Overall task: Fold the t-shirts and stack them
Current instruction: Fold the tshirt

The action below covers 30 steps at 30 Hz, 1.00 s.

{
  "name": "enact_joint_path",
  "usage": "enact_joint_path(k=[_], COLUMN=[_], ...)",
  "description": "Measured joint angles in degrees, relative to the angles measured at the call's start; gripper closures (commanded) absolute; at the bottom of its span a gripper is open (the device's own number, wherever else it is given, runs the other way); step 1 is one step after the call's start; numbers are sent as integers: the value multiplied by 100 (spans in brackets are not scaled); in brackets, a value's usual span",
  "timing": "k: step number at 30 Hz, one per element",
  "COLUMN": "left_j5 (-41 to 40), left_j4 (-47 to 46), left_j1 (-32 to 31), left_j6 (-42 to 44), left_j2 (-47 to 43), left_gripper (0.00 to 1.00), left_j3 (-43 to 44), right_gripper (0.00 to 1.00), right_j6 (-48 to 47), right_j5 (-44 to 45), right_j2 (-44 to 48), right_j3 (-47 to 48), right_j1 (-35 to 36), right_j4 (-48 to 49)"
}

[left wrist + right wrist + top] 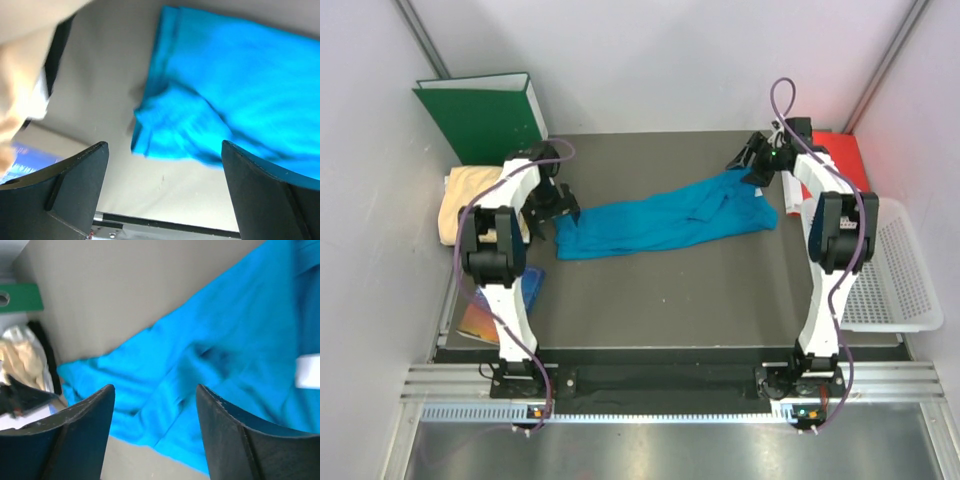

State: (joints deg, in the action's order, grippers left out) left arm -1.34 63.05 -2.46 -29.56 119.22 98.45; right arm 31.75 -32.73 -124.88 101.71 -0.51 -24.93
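- Starting far left: green binder stands upright at the back wall, behind and outboard of the left hand.
- Pale yellow-orange shirt lies bunched at the left edge of the desk, just outboard of the left hand and partly under that arm. It's well apart from the right hand.
- Left hand: fingers are spread wide with nothing between them. The wrist view is blurred, so I can't tell whether they touch cloth.
- Teal-blue shirt lies rumpled and drawn out in a long strip across the desk, spanning from one hand to the other. Its left corner sits just ahead of the left fingertips, and its right end lies under the right hand.
- Right hand: fingers are spread and pinch nothing. It hangs over the wider right end of the teal shirt. The white neck label shows just to the right of the fingers in the wrist view.
- Red folder lies just outboard of the right hand at the back corner.
- White perforated basket sits on the desk's right edge, outboard of the right arm.
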Motion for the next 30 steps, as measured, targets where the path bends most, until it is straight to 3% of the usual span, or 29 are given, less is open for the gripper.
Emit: enact_joint_path(k=[2,3,6,15,22,30], left_j5=[4,4,24,52,197,197], left_j4=[-48,-85,-225,-284,-297,-304], left_j1=[-31,-42,-72,-76,-76,-76], left_j6=[68,103,190,431,560,688], left_j2=[-389,-595,-1056,-1108,-1097,-1093], left_gripper=[1,1,1,1,1,1], left_j3=[-57,-72,-74,-74,-90,-251], right_gripper=[58,77,92,100,100,100], right_j6=[-114,-184,-332,-575,-828,-857], right_j5=[13,9,-24,376,1390,1792], right_j2=[326,470,778,728,737,573], right_j3=[-210,-321,-680,-1182,-1115,-925], right_j1=[87,144,356,802,796,828], right_j4=[-11,-4,-48,-866,-1121,-1014])
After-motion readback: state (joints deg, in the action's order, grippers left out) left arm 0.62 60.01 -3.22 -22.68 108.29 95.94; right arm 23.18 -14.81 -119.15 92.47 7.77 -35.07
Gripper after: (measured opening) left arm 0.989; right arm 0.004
